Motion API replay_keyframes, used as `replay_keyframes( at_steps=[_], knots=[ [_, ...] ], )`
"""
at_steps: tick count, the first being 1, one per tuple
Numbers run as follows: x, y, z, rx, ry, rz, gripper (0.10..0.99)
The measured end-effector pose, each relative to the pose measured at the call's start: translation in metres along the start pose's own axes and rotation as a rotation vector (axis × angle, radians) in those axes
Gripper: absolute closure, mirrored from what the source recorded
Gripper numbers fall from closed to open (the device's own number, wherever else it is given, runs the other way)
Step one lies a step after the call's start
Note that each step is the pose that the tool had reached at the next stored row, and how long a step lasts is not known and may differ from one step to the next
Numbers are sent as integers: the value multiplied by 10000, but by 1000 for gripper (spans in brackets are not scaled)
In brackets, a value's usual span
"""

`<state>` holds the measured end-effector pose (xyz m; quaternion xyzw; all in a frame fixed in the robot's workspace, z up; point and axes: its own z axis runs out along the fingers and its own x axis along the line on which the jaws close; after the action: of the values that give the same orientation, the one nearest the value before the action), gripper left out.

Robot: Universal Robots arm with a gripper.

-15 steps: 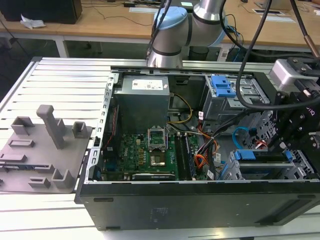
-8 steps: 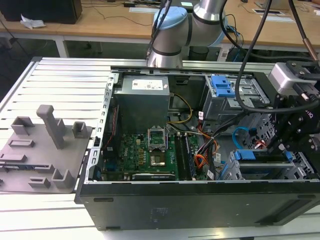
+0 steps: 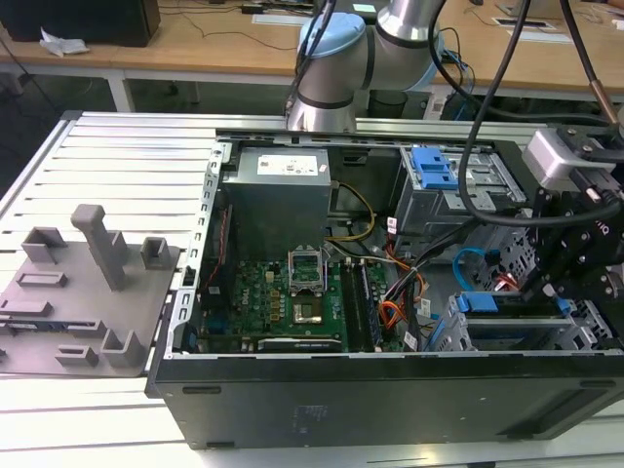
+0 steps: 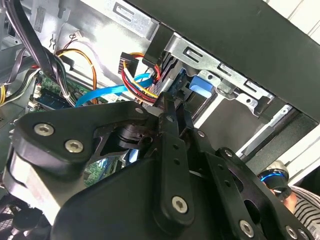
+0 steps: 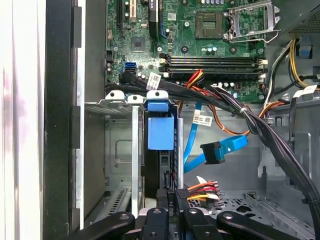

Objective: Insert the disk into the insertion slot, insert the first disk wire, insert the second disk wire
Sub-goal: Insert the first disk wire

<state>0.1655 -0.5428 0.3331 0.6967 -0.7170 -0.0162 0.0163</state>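
Note:
The disk (image 5: 160, 132) stands edge-on inside the insertion slot (image 5: 117, 150), a silver cage at the case's front corner; its blue carrier (image 3: 507, 302) shows above the cage (image 3: 585, 331). My gripper (image 5: 171, 196) is right at the disk's rear edge, its fingers (image 4: 167, 125) drawn close on the black plug of the first disk wire (image 5: 202, 187), a red, yellow and black bundle (image 4: 137, 80). The second disk wire (image 5: 212, 152), a light-blue flat cable with a dark plug, hangs loose beside the disk and loops up (image 3: 468, 261).
A taller grey cage with a blue bracket (image 3: 434, 171) stands behind the slot. Orange cable (image 3: 390, 314), black cable bundles (image 5: 250, 122) and the motherboard (image 3: 292, 302) crowd the case. A grey fixture tray (image 3: 78, 292) lies outside at the exterior view's left.

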Motion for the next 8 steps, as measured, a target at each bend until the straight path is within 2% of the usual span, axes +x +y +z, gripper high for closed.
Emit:
replay_keyframes(
  at_steps=[4, 6, 8],
  knots=[
    [0, -1, 13, -2, -19, 0, 894],
    [0, -2, 7, 0, -5, -1, 773],
    [0, 0, -25, 0, -7, 0, 773]
  ],
)
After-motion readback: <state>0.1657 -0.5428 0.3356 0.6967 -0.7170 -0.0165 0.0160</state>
